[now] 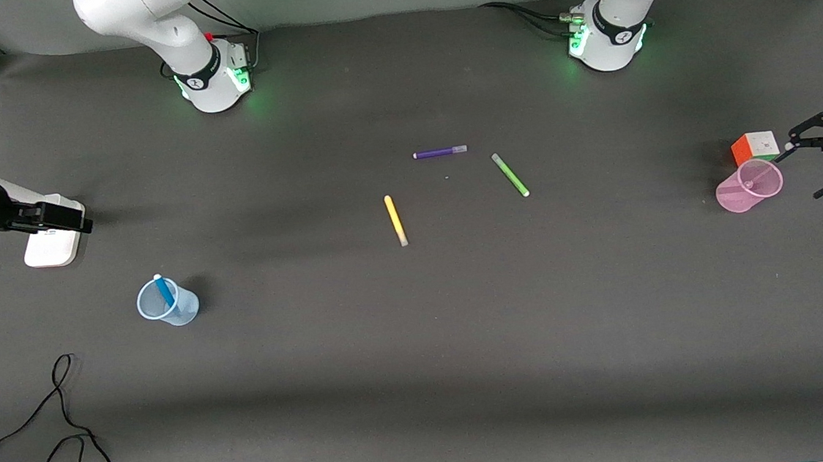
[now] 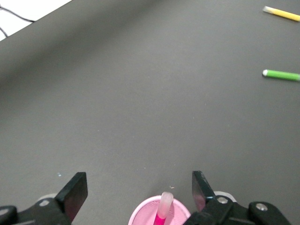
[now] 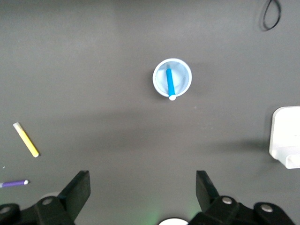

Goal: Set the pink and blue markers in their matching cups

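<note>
The pale blue cup [image 1: 167,303] stands toward the right arm's end of the table with the blue marker [image 1: 163,290] upright in it. It also shows in the right wrist view [image 3: 172,78], with the blue marker [image 3: 170,83] inside. The pale pink cup [image 1: 750,188] stands toward the left arm's end and holds the pink marker [image 1: 749,183]. My left gripper [image 1: 809,167] is open and empty beside the pink cup [image 2: 159,214]. My right gripper [image 1: 61,217] [image 3: 141,180] is open and empty, up over the table's end.
A purple marker [image 1: 440,152], a green marker [image 1: 510,175] and a yellow marker [image 1: 396,220] lie mid-table. A colour cube [image 1: 756,146] stands next to the pink cup. A white box [image 1: 51,248] lies under my right gripper. Black cables [image 1: 68,434] lie at the near edge.
</note>
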{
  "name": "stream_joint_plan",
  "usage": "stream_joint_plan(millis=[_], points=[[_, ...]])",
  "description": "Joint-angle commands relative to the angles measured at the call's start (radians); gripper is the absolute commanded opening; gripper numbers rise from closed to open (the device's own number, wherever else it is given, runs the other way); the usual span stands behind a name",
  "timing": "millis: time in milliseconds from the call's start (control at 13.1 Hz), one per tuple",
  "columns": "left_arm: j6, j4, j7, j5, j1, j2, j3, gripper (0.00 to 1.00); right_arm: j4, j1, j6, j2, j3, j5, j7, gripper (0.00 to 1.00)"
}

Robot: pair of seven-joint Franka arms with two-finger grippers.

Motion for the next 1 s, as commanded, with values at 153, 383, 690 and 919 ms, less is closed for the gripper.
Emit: stream_joint_plan(millis=[153, 383, 690, 919], points=[[-0.161, 0.129, -0.670, 0.269, -0.128, -0.156, -0.035, 0.99, 0.013, -0.344, 0.018, -0.042, 0.355, -0.055, 0.035, 1.00], [-0.266, 0.266, -1.041, 0.436, -0.128, -0.184, -0.199, 0.99, -0.051, -0.438, 0.045, -0.111, 0.460, -0.077, 0.093, 1.00], [-0.382, 0.406, -1.536, 0.585, -0.129, -0.175, -0.447, 0.99, -0.104, -0.440, 0.096, -0.130, 0.454, -0.074, 0.081, 1.00], [-0.386, 0.424, -1.763, 0.620, -0.131, -0.132, -0.596, 0.99, -0.098, -0.441, 0.082, -0.125, 0.448, -0.074, 0.052, 1.00]])
